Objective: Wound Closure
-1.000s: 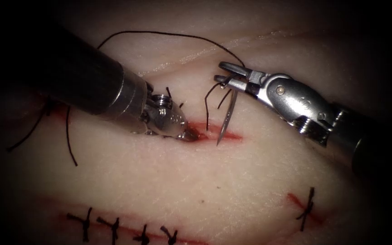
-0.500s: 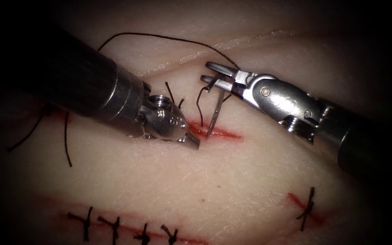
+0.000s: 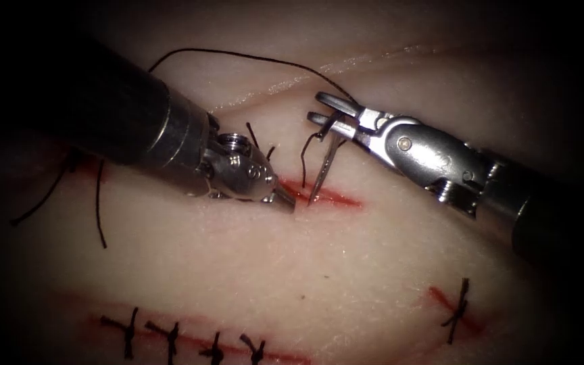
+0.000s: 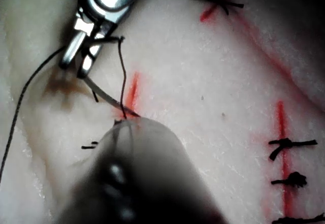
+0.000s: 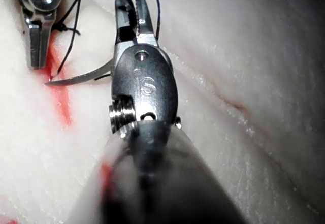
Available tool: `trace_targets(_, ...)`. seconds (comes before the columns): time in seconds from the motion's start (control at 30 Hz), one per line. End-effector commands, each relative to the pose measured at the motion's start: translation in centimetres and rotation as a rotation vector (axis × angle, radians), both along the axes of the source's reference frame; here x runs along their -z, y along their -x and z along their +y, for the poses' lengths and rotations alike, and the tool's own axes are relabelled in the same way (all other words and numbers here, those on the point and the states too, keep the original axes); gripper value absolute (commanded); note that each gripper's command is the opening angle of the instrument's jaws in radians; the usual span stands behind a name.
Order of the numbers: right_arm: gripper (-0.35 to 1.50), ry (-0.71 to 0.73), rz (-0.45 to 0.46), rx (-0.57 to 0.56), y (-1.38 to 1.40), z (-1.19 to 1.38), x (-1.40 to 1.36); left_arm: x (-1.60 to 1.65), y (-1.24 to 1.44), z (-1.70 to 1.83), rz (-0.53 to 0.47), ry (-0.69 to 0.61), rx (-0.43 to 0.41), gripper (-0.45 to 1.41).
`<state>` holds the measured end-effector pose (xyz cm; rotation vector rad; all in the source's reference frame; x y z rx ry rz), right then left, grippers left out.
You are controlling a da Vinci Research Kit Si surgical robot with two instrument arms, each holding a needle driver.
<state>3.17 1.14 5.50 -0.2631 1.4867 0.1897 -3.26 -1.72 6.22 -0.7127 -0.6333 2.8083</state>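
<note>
**Needle tip right at the cut, right tool has it**

While the right end effector (image 3: 322, 108) hangs over the open cut (image 3: 326, 197), it's clamped on the curved needle (image 3: 326, 165) up near the thread end of the curve, so the body points down and the sharp tip sits right at the red line of the cut. From the endoscope view I can't honestly tell if the tip is just touching the tissue (image 3: 346, 270) or a hair into it. The right wrist view shows the needle (image 5: 76, 77) sticking out sideways from the jaws with its point at the red fluid (image 5: 61, 107) beside the other tool.

The left end effector (image 3: 285, 201) comes in from the left, its tip down at the left end of the same cut, just beside the needle point. Its jaws look closed together, and I can't make out tissue or thread held between them, so I'd call it clenched on nothing.

The thread (image 3: 238, 55) runs from the needle end, arcs up and over behind the left shaft, and a short loop (image 3: 303, 159) dangles beside the needle. Two loose thread tails (image 3: 99, 203) lie on the left.

Finished stitches (image 3: 170, 336) sit in a row along a lower cut, and one more stitch (image 3: 457, 302) crosses a short cut on the right.
</note>
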Motion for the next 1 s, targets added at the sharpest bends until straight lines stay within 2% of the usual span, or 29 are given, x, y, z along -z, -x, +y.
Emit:
trace_targets(0.03,-0.35,0.005,0.002,0.004,-0.07,0.02,0.01,-0.07,0.02,-0.05,-0.003,0.004,0.009,-0.45)
trace_targets(0.27,-0.35,0.003,0.006,0.008,-0.04,0.01,0.04,-0.19,0.05,0.01,-0.015,0.021,0.032,-0.45)
trace_targets(0.7,-0.35,0.002,0.015,0.015,0.02,-0.05,0.12,-0.67,-0.01,0.03,0.006,0.058,0.034,-0.45)
trace_targets(0.83,-0.35,0.001,0.015,0.011,0.02,-0.02,0.12,-0.69,0.00,-0.02,0.005,0.041,0.022,-0.45)
trace_targets(1.0,-0.35,0.001,0.013,0.010,0.02,0.00,0.09,-0.56,0.02,-0.03,-0.002,0.019,0.022,-0.45)
